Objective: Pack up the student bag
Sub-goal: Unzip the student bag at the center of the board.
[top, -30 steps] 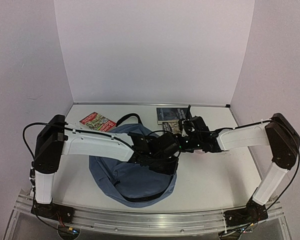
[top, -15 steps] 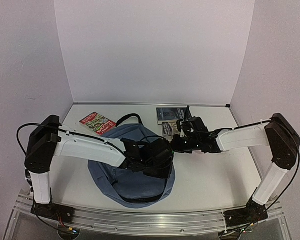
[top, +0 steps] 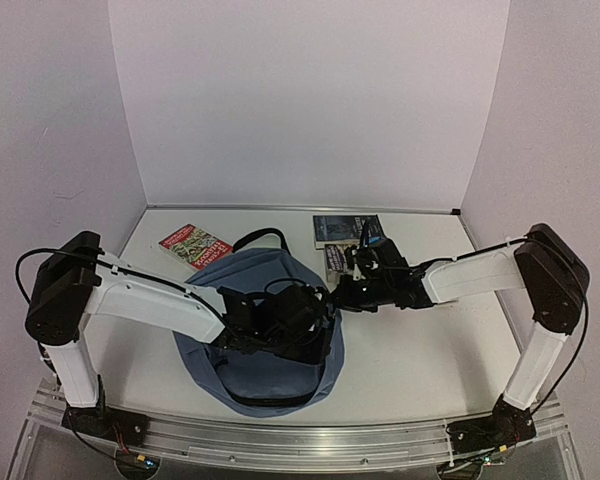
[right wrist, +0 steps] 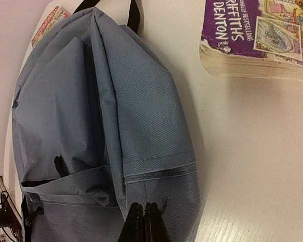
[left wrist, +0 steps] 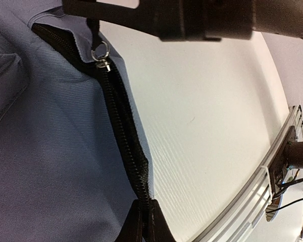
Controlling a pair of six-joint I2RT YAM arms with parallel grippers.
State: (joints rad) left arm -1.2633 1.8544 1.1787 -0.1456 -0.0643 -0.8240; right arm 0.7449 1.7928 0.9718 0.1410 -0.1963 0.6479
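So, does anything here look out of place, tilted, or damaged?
Nothing looks spilled or damaged. The student bag lies flat on the table, the left claw shut on its zip seam and the right claw shut at its fabric. Only the red book lies at a slant near the bag, merely untidy.

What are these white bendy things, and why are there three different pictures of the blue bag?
They are two robot arms bolted to a table. One picture looks down from above. The other two come from little cameras on each arm's wrist. A blue backpack lies in the middle. Near it are a red book, a dark book and a purple book. Each arm ends in a gripper, like two fingers. The left gripper is pinched shut on the backpack's zipper edge. The right gripper is shut too, tips against the blue fabric; I cannot tell what it pinches.
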